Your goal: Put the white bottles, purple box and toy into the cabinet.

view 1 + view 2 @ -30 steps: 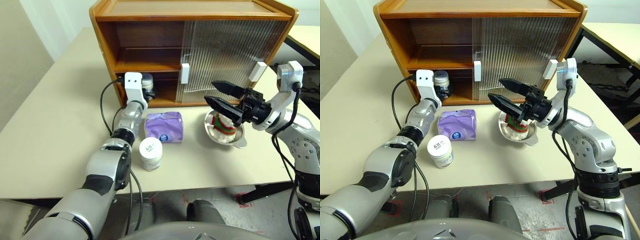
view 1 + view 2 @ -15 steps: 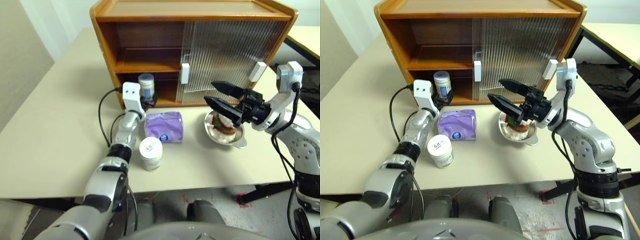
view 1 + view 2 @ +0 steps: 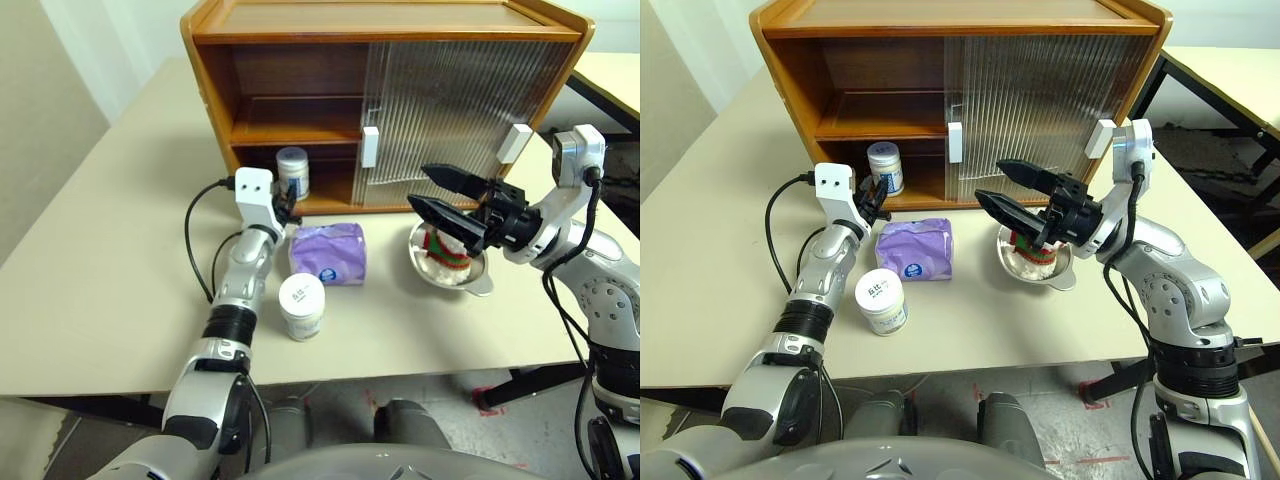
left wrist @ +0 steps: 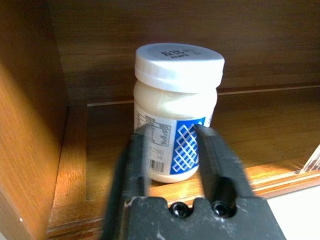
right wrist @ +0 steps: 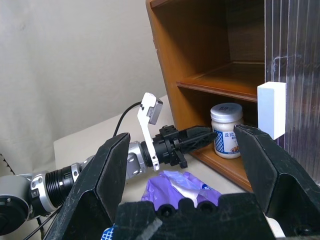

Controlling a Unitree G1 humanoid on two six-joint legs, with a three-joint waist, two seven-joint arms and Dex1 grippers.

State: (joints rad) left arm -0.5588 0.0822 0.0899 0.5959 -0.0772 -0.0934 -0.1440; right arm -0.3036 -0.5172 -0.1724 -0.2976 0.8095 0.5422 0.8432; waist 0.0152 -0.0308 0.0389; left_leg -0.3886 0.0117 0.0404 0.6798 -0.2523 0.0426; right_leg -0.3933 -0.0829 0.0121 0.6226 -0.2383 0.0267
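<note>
On the cabinet's (image 3: 300, 110) lower shelf one white bottle (image 3: 292, 172) stands upright near the open edge. Just outside it, the left gripper's (image 3: 877, 195) fingers are narrowed and empty. A careless swing could tip that smooth plastic jar. The other bottle (image 3: 301, 306) and the soft lilac box (image 3: 328, 253) sit on the counter (image 3: 120, 240); the squashy pack may sag when pinched. The right gripper's (image 3: 440, 195) fingers gape wide above the fluffy toy (image 3: 447, 257) in its shiny steel bowl (image 3: 480, 280), which could skid.
</note>
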